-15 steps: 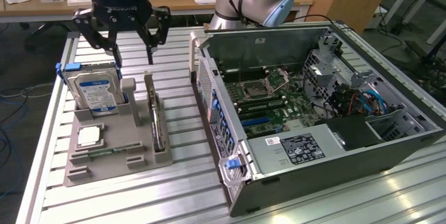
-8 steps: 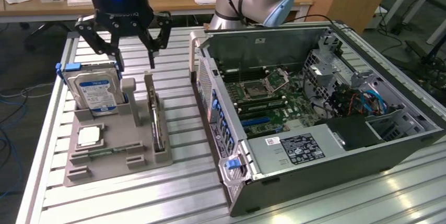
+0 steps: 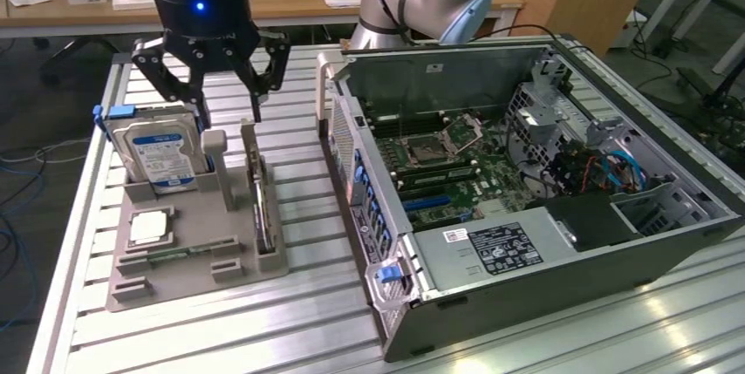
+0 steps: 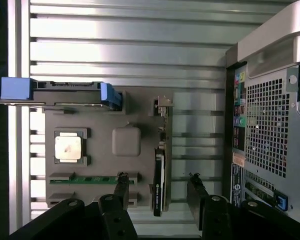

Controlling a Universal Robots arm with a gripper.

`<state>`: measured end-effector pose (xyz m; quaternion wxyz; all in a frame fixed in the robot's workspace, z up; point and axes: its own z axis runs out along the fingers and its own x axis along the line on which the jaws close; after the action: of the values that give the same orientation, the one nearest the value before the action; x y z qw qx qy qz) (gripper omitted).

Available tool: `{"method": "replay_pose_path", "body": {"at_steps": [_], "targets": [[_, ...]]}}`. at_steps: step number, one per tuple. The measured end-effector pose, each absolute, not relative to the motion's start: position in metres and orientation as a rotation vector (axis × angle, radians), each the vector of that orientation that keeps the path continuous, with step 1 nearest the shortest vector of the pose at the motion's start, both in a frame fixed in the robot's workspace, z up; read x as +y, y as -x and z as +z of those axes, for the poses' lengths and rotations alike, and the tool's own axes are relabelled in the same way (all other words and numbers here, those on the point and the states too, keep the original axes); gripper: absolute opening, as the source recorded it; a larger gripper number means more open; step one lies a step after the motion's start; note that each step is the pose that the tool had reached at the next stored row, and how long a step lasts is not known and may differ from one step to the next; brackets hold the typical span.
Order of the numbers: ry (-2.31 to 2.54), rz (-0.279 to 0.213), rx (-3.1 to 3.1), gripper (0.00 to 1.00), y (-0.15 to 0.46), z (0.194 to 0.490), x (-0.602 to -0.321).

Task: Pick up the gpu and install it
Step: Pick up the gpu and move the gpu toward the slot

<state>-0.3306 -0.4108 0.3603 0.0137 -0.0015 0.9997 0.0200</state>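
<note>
Hovering above the holder [image 3: 187, 221] beside the hard drive [image 3: 163, 152] at the exterior view's left, jaws standing wide to either side of the gpu [image 4: 160, 175]. Keeping that card on edge in its slot, seemingly for gripping from above. Leaving the computer case [image 3: 524, 173] open at the exterior view's right, board facing up for access.

A grey fixture tray [image 3: 192, 217] lies on the slatted aluminium table [image 3: 291, 330], holding an upright hard drive [image 3: 157, 152], a square silver processor chip [image 3: 148, 227] and a green memory stick [image 4: 85, 179]. Just beside it lies an open computer case [image 3: 547, 291], motherboard [image 3: 448, 165] exposed.
</note>
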Motion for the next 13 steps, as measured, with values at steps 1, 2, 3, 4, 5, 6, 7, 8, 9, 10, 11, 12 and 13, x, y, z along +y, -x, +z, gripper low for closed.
{"method": "replay_pose_path", "body": {"at_steps": [1,2,3,4,5,6,7,8,9,10,11,12,13], "targets": [[0.005,0.062,3.114,0.59,0.3306,0.3597,-0.4113],[0.005,0.062,3.114,0.59,0.3306,0.3589,-0.4117],[0.005,0.062,3.113,0.59,0.3306,0.358,-0.4121],[0.005,0.062,3.113,0.59,0.3306,0.3572,-0.4123],[0.004,0.062,3.113,0.59,0.3307,0.3565,-0.4125],[0.005,0.062,3.113,0.59,0.3306,0.3556,-0.4128],[0.005,0.062,3.113,0.59,0.3306,0.3547,-0.4131],[0.005,0.062,3.113,0.59,0.3306,0.3541,-0.4132],[0.005,0.062,3.113,0.59,0.3306,0.3534,-0.4134],[0.005,0.062,3.113,0.59,0.3306,0.3527,-0.4137],[0.005,0.062,3.113,0.59,0.3306,0.3518,-0.4139],[0.005,0.062,3.113,0.59,0.3306,0.3509,-0.4141],[0.005,0.062,3.113,0.59,0.3306,0.3501,-0.4143]]}}
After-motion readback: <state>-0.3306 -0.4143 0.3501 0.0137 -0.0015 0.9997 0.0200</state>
